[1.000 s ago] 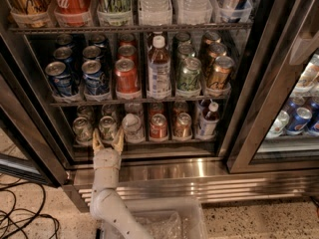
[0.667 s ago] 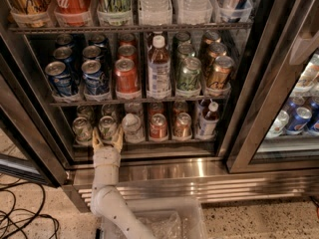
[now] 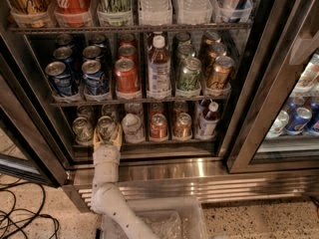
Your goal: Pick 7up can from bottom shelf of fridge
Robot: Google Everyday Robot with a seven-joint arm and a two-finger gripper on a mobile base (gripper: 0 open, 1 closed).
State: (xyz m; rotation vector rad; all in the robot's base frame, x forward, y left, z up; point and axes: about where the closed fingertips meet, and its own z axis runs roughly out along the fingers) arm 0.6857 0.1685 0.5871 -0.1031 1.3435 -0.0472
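One 7up can [image 3: 106,125] upright, top up, on bottom shelf [image 3: 164,143]; gripper [image 3: 107,134] there, two fingers [image 3: 118,138] closing around it.

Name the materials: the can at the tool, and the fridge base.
7up can, at the tool on the bottom shelf: likely aluminium, shiny silver top, greenish body. Fridge base: looks like brushed stainless steel, ribbed, with streaky reflections.

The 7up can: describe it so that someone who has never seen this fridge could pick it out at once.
Start at the fridge and go to the bottom shelf, just above the steel base. In its front row the 7up can is second from the left, greenish with a silver top. Alone among its neighbours, it has the robot's pale tool right at it.
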